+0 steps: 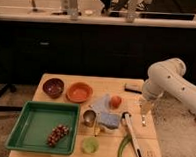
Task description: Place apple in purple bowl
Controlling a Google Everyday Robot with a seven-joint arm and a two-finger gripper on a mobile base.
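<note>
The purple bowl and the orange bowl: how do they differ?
The purple bowl is dark and slightly smaller; the orange bowl is bright and a little wider. The purple bowl stands nearer the left edge of the table, the orange bowl just right of it. Both are round, upright and look empty. The gripper hangs open right of the apple, away from both.
</note>
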